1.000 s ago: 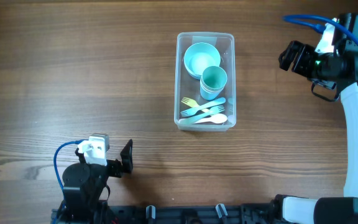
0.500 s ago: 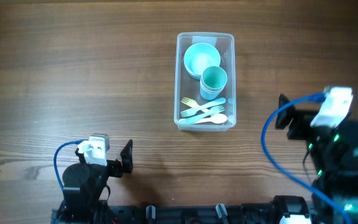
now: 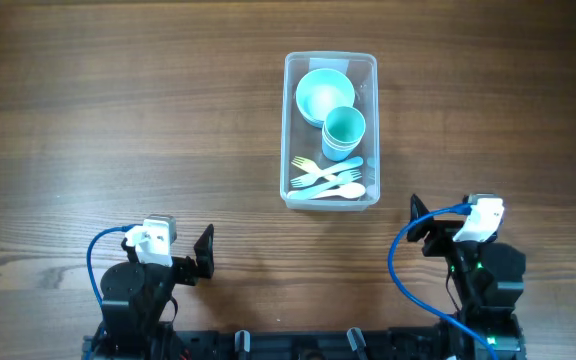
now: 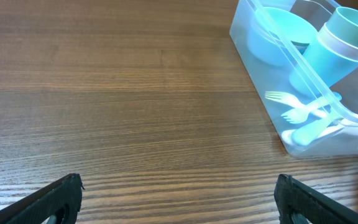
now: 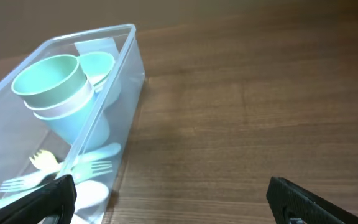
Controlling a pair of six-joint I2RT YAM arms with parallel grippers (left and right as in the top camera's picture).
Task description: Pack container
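Now left end effector (image 4: pixel 178 186) & right end effector (image 5: pixel 171 185) spread wide, empty; container (image 3: pixel 330 57) untouched.

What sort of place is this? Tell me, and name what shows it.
Probably a robotics lab bench: a cabled left arm and right arm sit at one edge of a wood-grain table, and a clear container holds a pastel bowl, cups and cutlery.

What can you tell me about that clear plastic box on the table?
The container is a see-through plastic rectangular tub with rounded corners and a thick rim, lidless, standing upright on the wooden table. Inside it sit a pale turquoise bowl, stacked cups, and pastel forks and a spoon lying at its near end.
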